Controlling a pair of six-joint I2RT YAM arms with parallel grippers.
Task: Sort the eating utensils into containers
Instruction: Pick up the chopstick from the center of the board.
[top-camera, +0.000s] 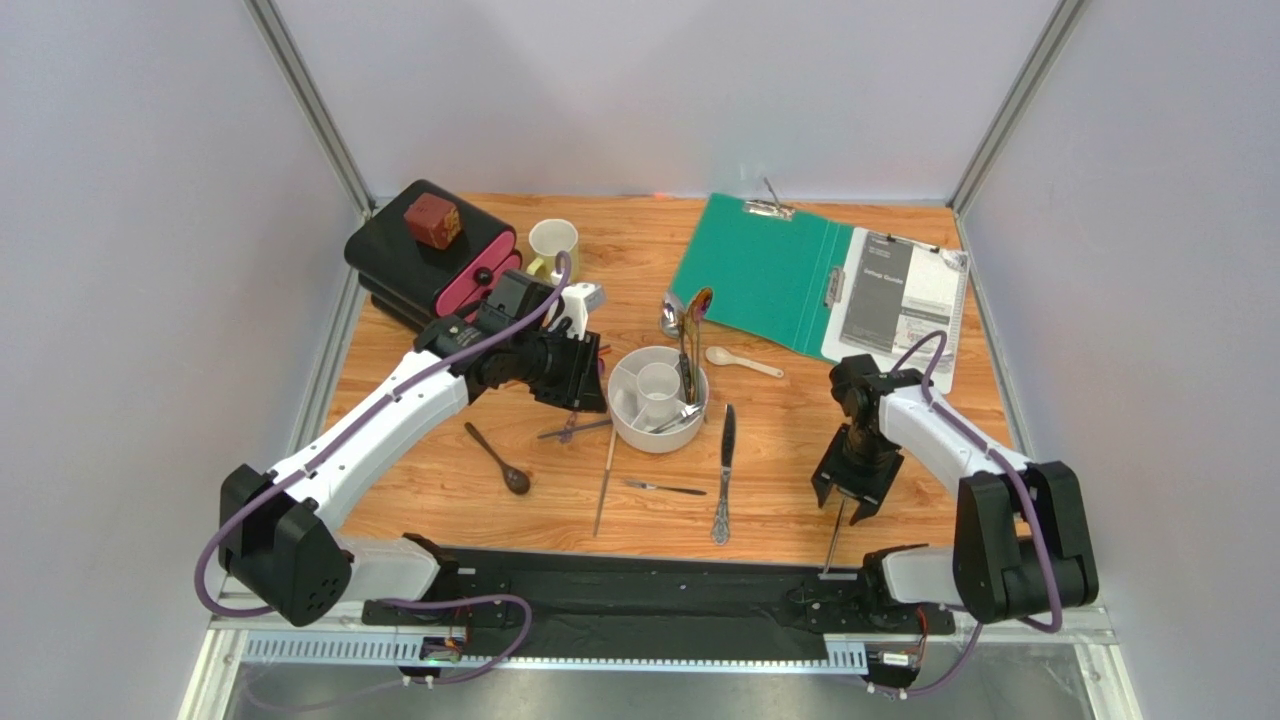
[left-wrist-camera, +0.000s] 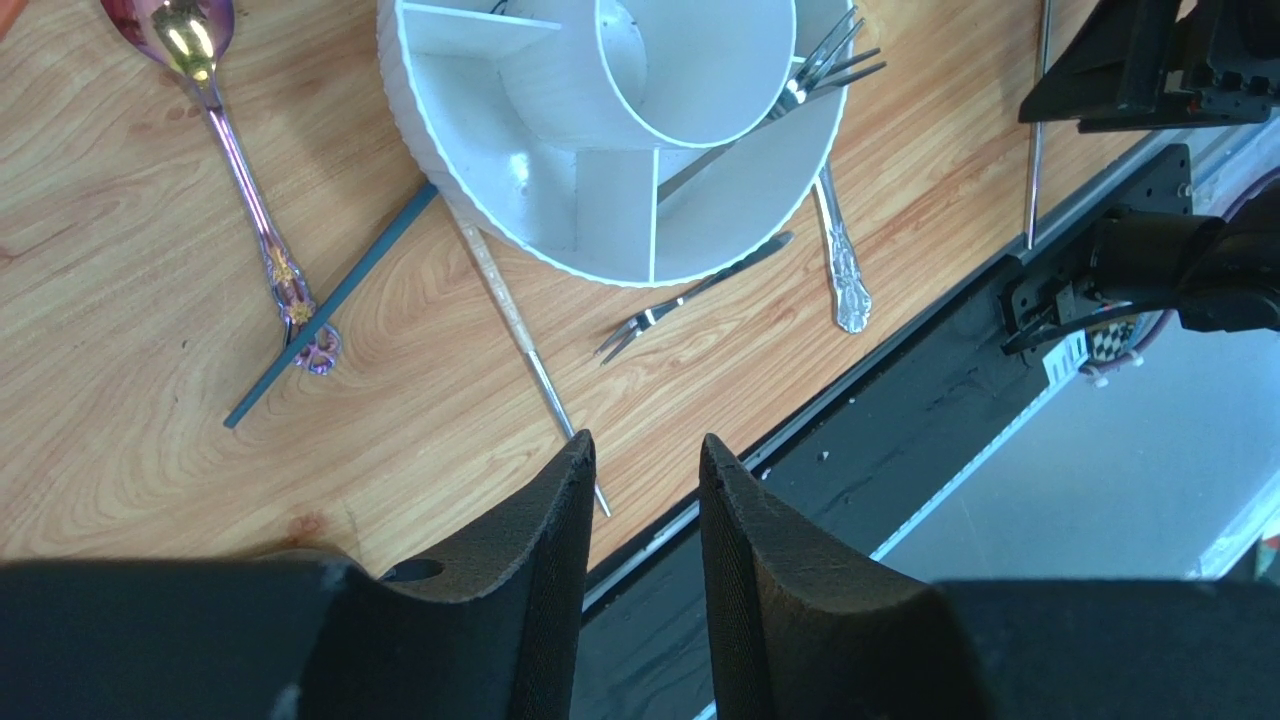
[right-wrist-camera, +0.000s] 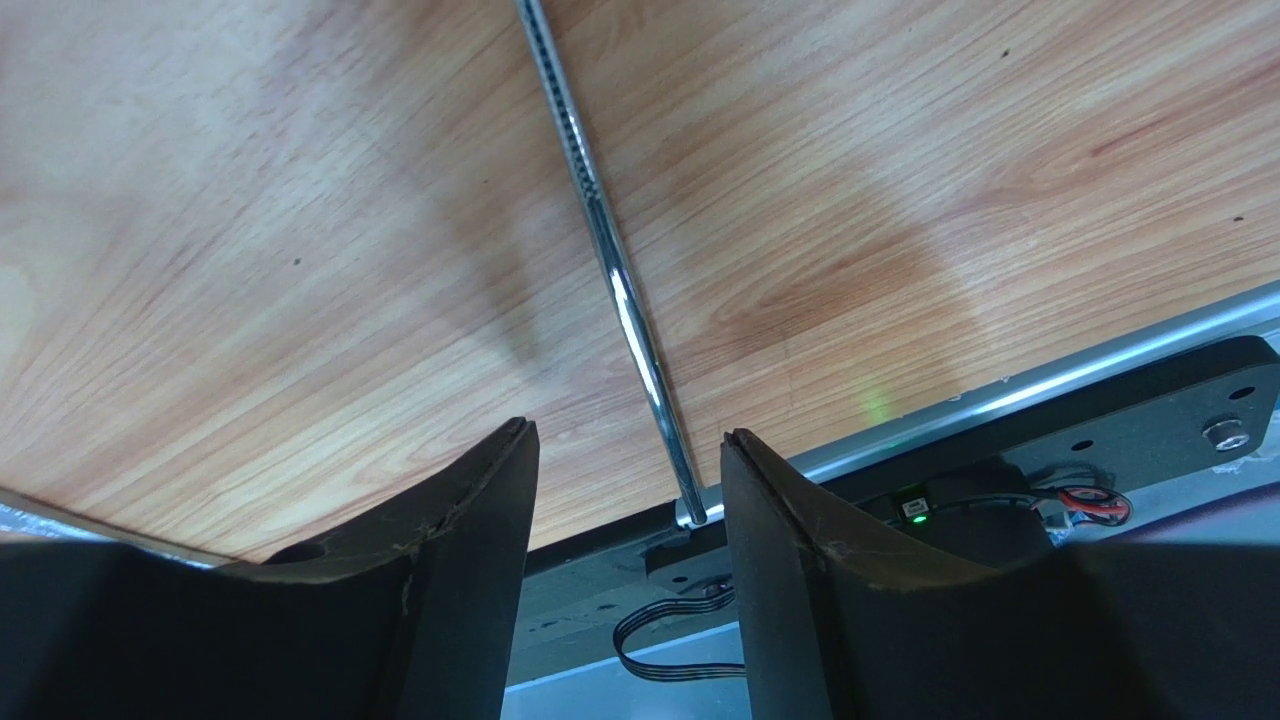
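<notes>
Right claw (right-wrist-camera: 628, 435): was open to a moderate gap and held nothing. It hung low over the wood close to the near edge, toward the right near corner.
Silver chopstick (right-wrist-camera: 601, 225): lay flat with one end at the near edge and ran between the two fingers. I could not see either finger touching it. I judged the claw was placed across it so that closing would pinch the thin rod.
Left claw (left-wrist-camera: 643, 443): was parted only a little and was empty, just beside the left side of the holder. I think it was waiting there.
White holder (left-wrist-camera: 496, 210): stood about the middle of the tabletop. A fork (left-wrist-camera: 824, 68) leaned in one outer compartment.
Loose utensils: an iridescent spoon (left-wrist-camera: 241, 165) and a grey-blue chopstick (left-wrist-camera: 323, 308), touching at the spoon's handle end, lay beside the holder. A small fork (left-wrist-camera: 676, 300) and a knife (top-camera: 726, 465) lay between the holder and the near edge.
Progress: most pieces were on the wood, so I judged much sorting remained.
Risk: the round rod could roll or slip over the near edge.
</notes>
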